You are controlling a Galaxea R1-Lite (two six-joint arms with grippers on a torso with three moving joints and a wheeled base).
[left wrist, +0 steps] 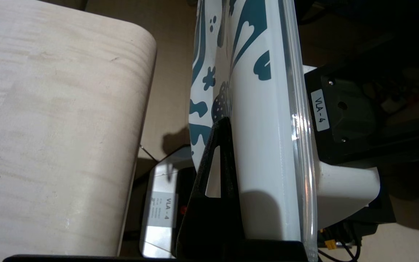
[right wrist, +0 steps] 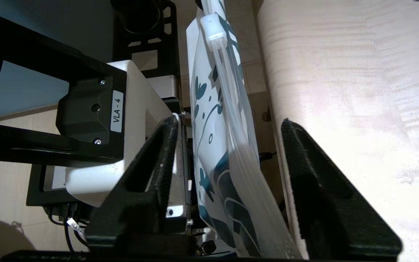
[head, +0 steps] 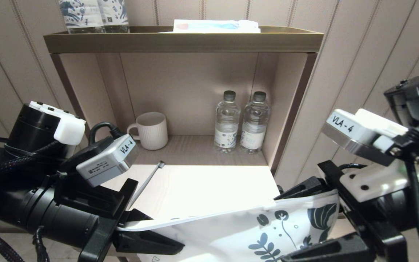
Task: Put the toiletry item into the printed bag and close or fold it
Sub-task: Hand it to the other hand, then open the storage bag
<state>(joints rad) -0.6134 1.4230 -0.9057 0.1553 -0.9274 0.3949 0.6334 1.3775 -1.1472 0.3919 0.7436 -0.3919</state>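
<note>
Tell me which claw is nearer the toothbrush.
Left. The left claw, at the printed bag's plain end, sits just beside the toothbrush on the shelf. The right claw is across at the bag's leafy end.

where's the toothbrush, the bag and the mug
toothbrush (head: 147, 182), head view, middle of its thin handle
bag (head: 227, 225), head view, plain white panel beside the leaf prints
mug (head: 154, 131), head view, ribbed side wall
</note>
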